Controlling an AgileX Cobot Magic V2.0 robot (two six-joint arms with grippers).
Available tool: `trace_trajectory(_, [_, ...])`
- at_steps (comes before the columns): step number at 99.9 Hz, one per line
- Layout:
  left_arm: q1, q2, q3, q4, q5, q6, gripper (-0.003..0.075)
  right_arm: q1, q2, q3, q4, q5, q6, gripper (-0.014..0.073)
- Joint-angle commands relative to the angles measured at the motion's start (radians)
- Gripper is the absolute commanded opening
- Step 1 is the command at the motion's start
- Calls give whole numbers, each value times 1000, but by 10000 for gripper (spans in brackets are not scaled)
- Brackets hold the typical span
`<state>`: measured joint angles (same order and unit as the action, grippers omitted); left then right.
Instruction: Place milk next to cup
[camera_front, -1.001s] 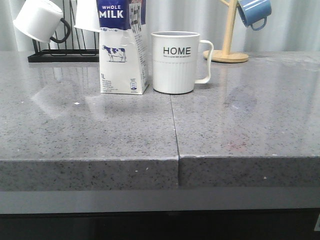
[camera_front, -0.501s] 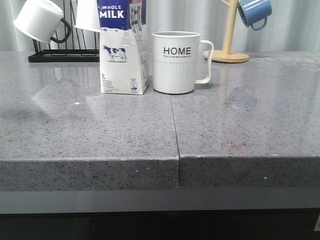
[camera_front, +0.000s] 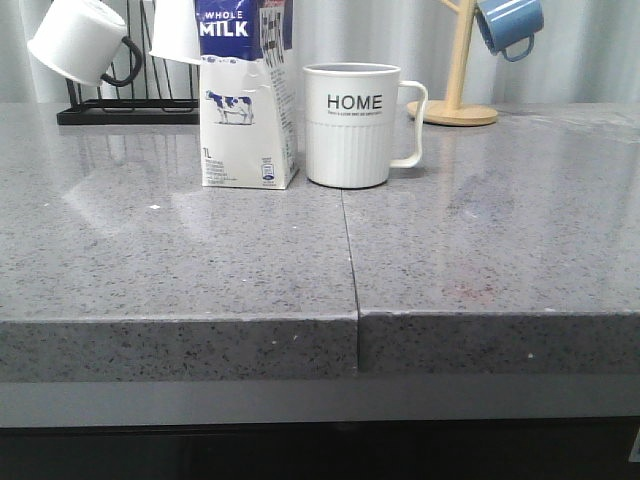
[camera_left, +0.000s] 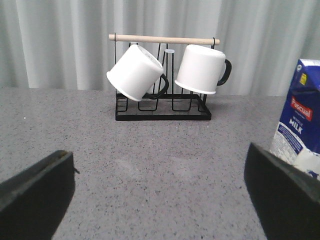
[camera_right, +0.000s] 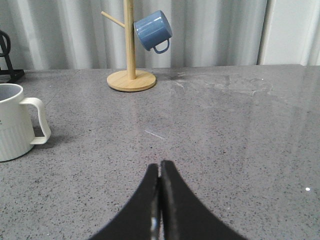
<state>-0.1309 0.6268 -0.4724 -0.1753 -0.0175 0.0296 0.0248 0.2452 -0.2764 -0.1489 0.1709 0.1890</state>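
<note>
The milk carton (camera_front: 246, 100), white with a blue top and a cow picture, stands upright on the grey counter just left of the white ribbed "HOME" cup (camera_front: 352, 125), almost touching it. Neither arm shows in the front view. In the left wrist view my left gripper (camera_left: 160, 187) is open and empty over bare counter, with the carton's edge (camera_left: 302, 122) off to one side. In the right wrist view my right gripper (camera_right: 160, 167) is shut and empty above the counter, well apart from the cup (camera_right: 15, 127).
A black wire rack (camera_front: 125, 105) with two white black-handled mugs (camera_left: 137, 72) stands behind the carton at the back left. A wooden mug tree (camera_front: 455, 100) with a blue mug (camera_front: 508, 25) stands at the back right. A seam (camera_front: 350, 250) splits the counter.
</note>
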Motion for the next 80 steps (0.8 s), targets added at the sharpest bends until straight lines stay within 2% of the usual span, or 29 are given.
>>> trace_trajectory(1, [1, -90, 13, 41, -21, -30, 630, -6, 9, -26, -7, -74, -3, -122])
trace_trajectory(8, [3, -185, 49, 105, 10, -76, 610, -6, 9, -26, -7, -74, -3, -122])
trace_trajectory(23, [3, -300, 84, 107, 17, -80, 575, -6, 9, -26, -7, -74, -3, -122])
trace_trajectory(32, [3, -339, 99, 107, 17, -80, 526, -6, 9, -26, -7, -74, -3, -122])
trace_trajectory(44, [3, -352, 115, 107, 17, -80, 384, -6, 9, -26, -7, -74, -3, -122])
trace_trajectory(62, [3, -352, 117, 107, 17, -78, 23, -6, 9, -26, -7, -74, -3, -122])
trace_trajectory(65, [3, -352, 117, 107, 17, -76, -12, -6, 9, -26, -7, -74, -3, -122])
trace_trajectory(80, [3, -352, 117, 107, 17, -76, -20, -6, 9, -26, -7, -74, -3, -122])
